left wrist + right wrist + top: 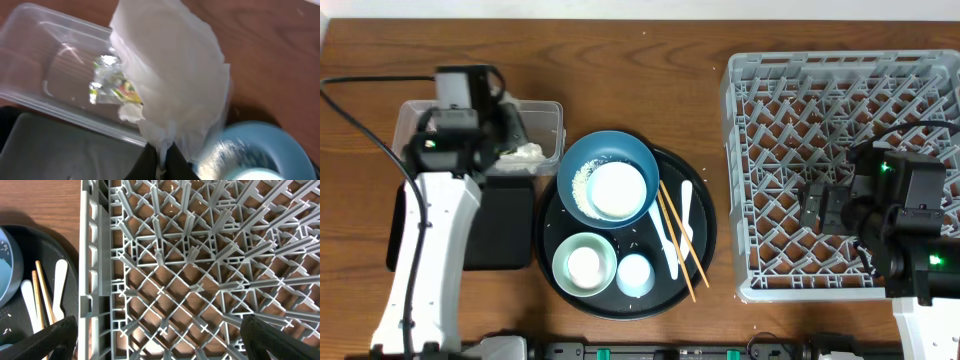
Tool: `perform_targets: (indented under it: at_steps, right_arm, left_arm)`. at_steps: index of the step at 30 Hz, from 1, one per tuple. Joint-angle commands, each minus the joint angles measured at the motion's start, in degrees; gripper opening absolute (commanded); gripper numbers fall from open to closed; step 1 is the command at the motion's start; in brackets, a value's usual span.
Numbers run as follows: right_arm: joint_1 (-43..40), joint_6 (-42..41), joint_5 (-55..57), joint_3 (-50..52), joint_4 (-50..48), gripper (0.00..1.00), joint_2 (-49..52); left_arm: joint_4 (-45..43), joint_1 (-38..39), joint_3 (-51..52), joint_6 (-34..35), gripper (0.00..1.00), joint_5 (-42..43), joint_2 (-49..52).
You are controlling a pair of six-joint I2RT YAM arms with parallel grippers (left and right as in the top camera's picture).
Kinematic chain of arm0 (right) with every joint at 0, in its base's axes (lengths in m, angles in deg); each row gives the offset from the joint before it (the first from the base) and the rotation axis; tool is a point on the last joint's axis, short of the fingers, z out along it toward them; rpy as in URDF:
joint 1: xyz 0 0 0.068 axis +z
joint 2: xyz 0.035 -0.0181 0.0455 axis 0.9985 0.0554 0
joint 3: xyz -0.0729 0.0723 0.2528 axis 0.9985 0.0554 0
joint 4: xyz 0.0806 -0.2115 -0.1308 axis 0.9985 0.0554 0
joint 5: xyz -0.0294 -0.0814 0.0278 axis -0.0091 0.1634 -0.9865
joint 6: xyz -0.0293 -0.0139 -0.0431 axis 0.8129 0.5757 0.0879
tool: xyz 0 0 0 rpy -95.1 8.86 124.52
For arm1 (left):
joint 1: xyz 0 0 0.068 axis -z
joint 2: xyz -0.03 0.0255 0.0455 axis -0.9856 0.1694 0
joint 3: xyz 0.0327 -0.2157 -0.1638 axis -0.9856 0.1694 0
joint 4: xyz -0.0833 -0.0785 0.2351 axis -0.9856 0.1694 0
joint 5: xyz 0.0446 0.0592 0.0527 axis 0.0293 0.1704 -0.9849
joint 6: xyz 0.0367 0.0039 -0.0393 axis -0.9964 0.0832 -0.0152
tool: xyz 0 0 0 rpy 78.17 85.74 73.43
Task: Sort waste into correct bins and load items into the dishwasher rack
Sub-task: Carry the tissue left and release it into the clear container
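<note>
One crumpled white tissue (170, 75) hangs pinched in your left gripper (162, 162). Your right gripper (160, 340) gapes wide. Brown wood table (620, 60) lies below.

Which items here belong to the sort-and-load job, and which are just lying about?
Job: crumpled white tissue in the left pincer; yellow-green snack packet; clear rectangular plastic tub; shallow black rectangular tray; dark-blue bowl; pale-green bowl; small pale cup; white spoon; wooden chopsticks; light-grey pegged plastic rack.
Lying about: large round black tray; brown wooden table.
</note>
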Motion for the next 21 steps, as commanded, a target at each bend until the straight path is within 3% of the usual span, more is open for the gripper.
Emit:
perform_targets:
  at_steps: [1, 7, 8, 12, 13, 16, 21]
  right_arm:
    - [0.57, -0.74, -1.4, -1.03, 0.04, 0.99, 0.02]
    - [0.57, -0.74, -2.25, -1.03, 0.13, 0.99, 0.02]
    - [0.57, -0.74, -2.25, -1.03, 0.26, 0.99, 0.02]
    - [0.57, -0.74, -2.23, -1.03, 0.44, 0.99, 0.02]
    - [0.57, -0.74, -2.23, -1.03, 0.42, 0.99, 0.02]
    - [0.57, -0.74, -2.25, -1.03, 0.31, 0.99, 0.02]
    - [0.57, 0.2, -6.73, -1.03, 0.74, 0.99, 0.13]
  left_arm:
    - [-1.16, -2.01, -0.81, 2.14, 0.06, -0.17, 4.22]
    - [-2.51, -2.25, -0.81, 2.12, 0.11, -0.24, 11.08]
    - [-2.64, -2.25, -0.81, 2.14, 0.16, -0.24, 11.65]
    - [-2.93, -2.23, -0.85, 2.14, 0.54, -0.24, 12.02]
    - [-2.91, -2.23, -0.87, 2.14, 0.59, -0.22, 11.76]
    - [-1.68, -2.23, -1.01, 2.14, 0.64, -0.15, 9.75]
    - [9.62, -2.38, -1.14, 3.43, 0.73, 0.85, 3.69]
